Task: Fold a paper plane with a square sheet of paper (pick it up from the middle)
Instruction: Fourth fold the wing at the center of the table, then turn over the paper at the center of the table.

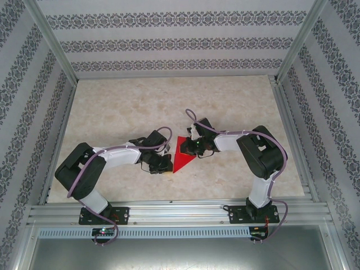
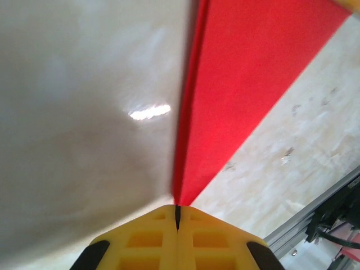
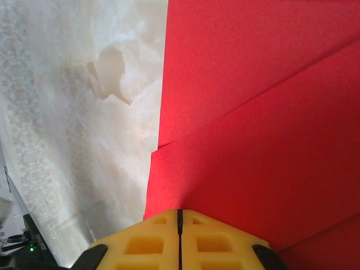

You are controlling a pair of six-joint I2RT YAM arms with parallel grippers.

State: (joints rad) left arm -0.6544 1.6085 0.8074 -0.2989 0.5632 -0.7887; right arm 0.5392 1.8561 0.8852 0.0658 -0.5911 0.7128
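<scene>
Both grippers sat at the red sheet of paper (image 1: 183,156) near the middle of the table (image 1: 124,107), one on each side. The sheet was already creased into a pointed triangle shape.

The left gripper (image 1: 167,165) had its yellow fingers (image 2: 146,239) shut tight. From its wrist cam, the sharp tip of the paper (image 2: 247,84) ran straight into the seam between them, so it looked pinched right at the point.

The right gripper (image 1: 190,147) was closed too, no gap at the fingertips (image 3: 180,214). Its tips were over the folded layers of the sheet (image 3: 253,140), which carried on underneath them. Honestly couldn't tell if it was pressing down or just above it.
</scene>
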